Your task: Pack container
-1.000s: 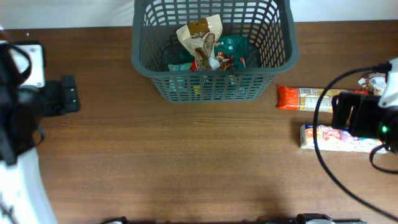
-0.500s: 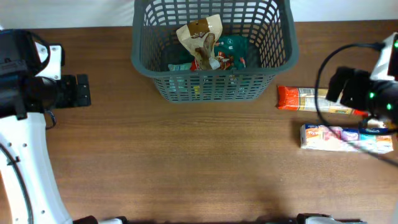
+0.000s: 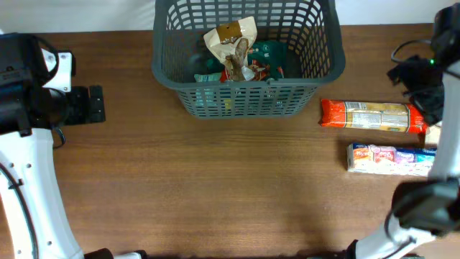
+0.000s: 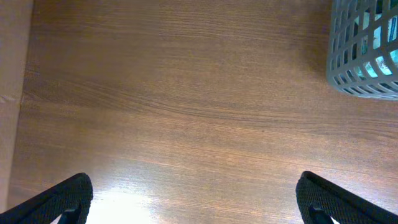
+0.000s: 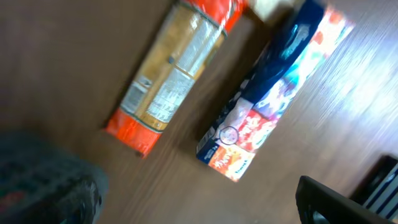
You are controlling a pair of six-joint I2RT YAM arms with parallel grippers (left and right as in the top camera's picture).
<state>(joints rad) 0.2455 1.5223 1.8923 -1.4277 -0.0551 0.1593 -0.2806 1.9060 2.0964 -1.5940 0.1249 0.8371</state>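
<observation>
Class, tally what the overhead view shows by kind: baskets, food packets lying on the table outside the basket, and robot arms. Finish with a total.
Baskets: 1, the container
Food packets outside it: 3, the orange-ended packet, the blue and white box and a pale packet partly hidden by the right arm
Robot arms: 2, the left arm and the right arm
Total: 6
Packets inside the container overlap too much to count.

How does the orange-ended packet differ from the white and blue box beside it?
The orange-ended packet is a bag with a pale middle; the white and blue box has flat sides. The packet lies nearer the container, the box farther. Both lie flat on the table, parallel.
</observation>
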